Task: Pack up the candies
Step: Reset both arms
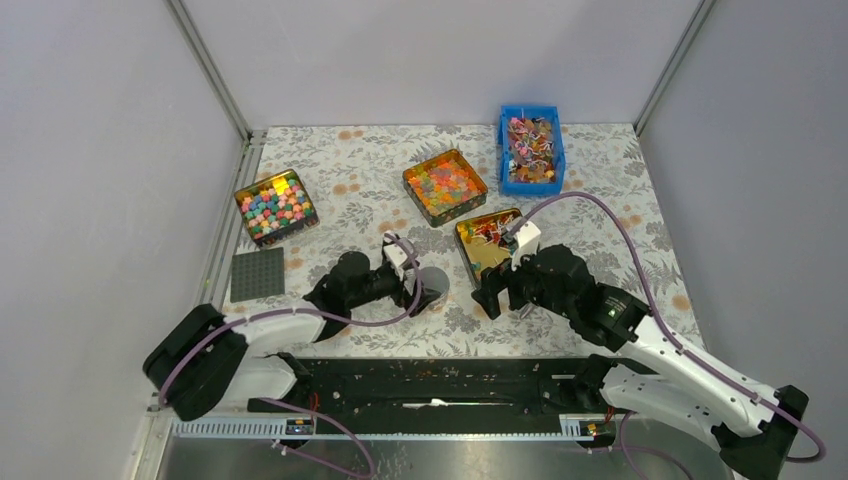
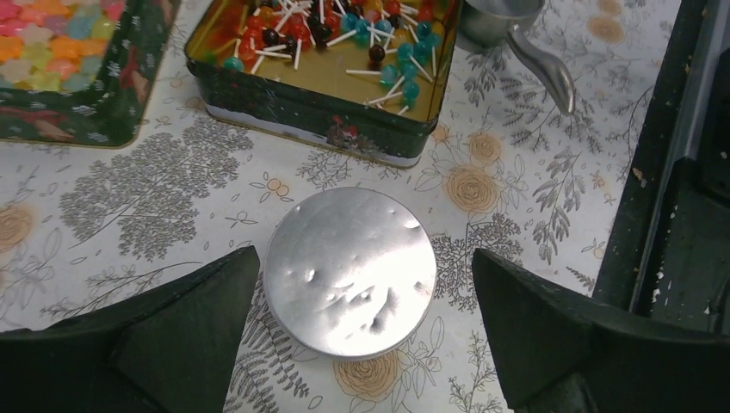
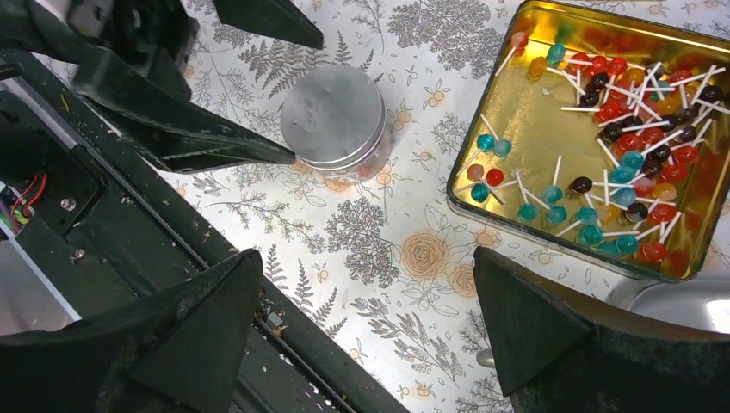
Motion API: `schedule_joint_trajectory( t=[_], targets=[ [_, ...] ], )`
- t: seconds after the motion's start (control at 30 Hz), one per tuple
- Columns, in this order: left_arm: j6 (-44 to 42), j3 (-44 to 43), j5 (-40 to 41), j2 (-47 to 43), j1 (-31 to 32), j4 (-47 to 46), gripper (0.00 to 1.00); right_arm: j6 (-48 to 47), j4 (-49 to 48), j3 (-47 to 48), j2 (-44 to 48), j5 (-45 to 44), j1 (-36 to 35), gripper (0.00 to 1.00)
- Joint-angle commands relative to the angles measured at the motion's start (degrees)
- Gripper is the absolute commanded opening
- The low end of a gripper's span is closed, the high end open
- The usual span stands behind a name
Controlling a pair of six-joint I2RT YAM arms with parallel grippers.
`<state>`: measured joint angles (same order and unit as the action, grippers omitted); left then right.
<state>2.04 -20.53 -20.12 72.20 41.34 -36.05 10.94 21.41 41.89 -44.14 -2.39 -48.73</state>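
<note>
Both tools released. Left tool (image 2: 363, 258) straddles lidded jar (image 2: 344, 288), not touching; right tool (image 3: 368, 258) hovers over bench (image 2: 155, 198). Candies (image 3: 620, 112) lie in gold tin (image 3: 525, 120), 2 o'clock from jar in top view. I judge them light, hard, tangle-prone; take by sticks.

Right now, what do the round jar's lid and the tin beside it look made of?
Jar lid: probably thin metal, matte silver, with small dents. Jar wall under it: clear plastic or glass, can't tell which; colours show through. Tin: likely painted metal, its gold inside glossy enough to show reflections.
</note>
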Motion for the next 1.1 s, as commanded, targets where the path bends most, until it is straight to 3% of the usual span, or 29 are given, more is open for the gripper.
schedule_joint_trajectory(
  t=[0.0,0.17,0.43,0.63,0.83,0.93,1.07],
  targets=[
    [3.37,1.02,6.33,-7.48,-0.54,5.55,0.99,-1.06,-4.11,2.18,-1.63,2.21,0.39,1.00],
    [7.66,-0.77,5.97,-12.72,-5.00,12.30,0.99,0.90,-7.47,1.94,-3.48,4.63,3.10,0.99],
    [14.62,-2.05,-0.31,-19.26,-22.08,14.90,0.99,6.40,-14.72,-2.33,-4.68,11.95,18.49,0.99],
    [12.05,-0.26,4.86,-29.39,-33.04,22.28,0.99,5.24,-15.62,-6.82,-1.09,4.94,29.27,1.00],
    [5.65,1.57,7.58,-34.44,-43.19,24.18,0.99,-2.62,-16.11,-13.14,1.69,-4.53,35.43,1.00],
    [2.94,3.30,8.20,-32.35,-44.32,20.79,0.99,-4.74,-18.91,-16.80,3.18,-8.19,37.64,0.99],
    [1.46,6.27,7.91,-27.78,-45.06,11.69,0.99,-5.83,-30.33,-22.62,2.90,-7.50,40.60,1.00]
  ],
)
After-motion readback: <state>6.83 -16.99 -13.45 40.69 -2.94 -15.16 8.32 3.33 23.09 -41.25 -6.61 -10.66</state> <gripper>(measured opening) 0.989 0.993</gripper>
